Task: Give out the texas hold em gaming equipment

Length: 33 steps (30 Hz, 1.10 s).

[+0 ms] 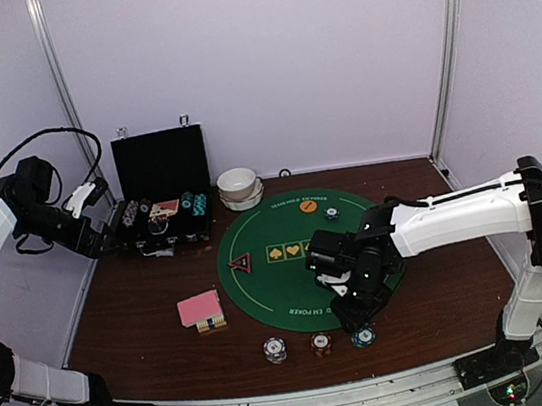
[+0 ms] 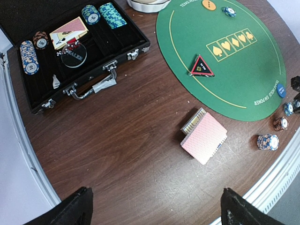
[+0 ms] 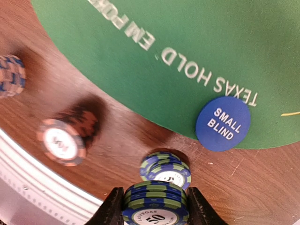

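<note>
White walls all round, and the brown table is carrying a round green mat. The right jaws are clamping a short stack of blue-and-green chips from both sides, hovering just off the near rim of the mat. Directly beneath them a smaller matching pile is sitting on the wood. The blue disc is lying just beyond on the felt, and two more chip stacks are standing off to their left. It is looking like chip-dealing time. This load probably belongs on that pile, which calls for squaring up above it and a gentle release. The left jaws are hanging wide open, gripping nothing, high at the table's left edge beside the black case, with the pink cards well off to one side.
</note>
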Motion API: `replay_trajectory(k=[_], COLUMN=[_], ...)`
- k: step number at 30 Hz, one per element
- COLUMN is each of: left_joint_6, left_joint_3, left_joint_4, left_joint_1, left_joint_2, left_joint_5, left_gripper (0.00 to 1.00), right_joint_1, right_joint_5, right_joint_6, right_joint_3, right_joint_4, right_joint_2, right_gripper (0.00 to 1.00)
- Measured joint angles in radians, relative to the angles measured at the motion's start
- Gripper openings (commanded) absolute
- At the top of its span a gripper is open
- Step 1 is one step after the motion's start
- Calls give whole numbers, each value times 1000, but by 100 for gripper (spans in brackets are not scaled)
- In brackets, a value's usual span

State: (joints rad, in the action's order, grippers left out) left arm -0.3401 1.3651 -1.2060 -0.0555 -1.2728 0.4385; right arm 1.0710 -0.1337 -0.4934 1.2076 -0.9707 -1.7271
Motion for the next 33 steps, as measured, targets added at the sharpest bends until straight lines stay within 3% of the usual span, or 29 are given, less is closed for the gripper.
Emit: replay_trajectory(k=[9, 20, 26, 33], left_joint_6=[-3, -6, -7, -10], left_joint_3=[0, 0, 0, 0], left_joint_4=[0, 0, 0, 0], left_joint_1=[0, 0, 0, 0], left_joint_2=[0, 0, 0, 0], left_joint_5=[2, 13, 19, 21], left_gripper=[98, 98, 98, 98], right_joint_1=[0, -43, -103, -132], right_joint_5=[35, 80, 82, 72], right_joint_6=[32, 73, 79, 79], right_joint_3=[278, 732, 926, 1065], right_joint_4=[-77, -16, 4, 6], right_joint_2=[-80, -526, -693, -798], right_gripper=[20, 19, 20, 35])
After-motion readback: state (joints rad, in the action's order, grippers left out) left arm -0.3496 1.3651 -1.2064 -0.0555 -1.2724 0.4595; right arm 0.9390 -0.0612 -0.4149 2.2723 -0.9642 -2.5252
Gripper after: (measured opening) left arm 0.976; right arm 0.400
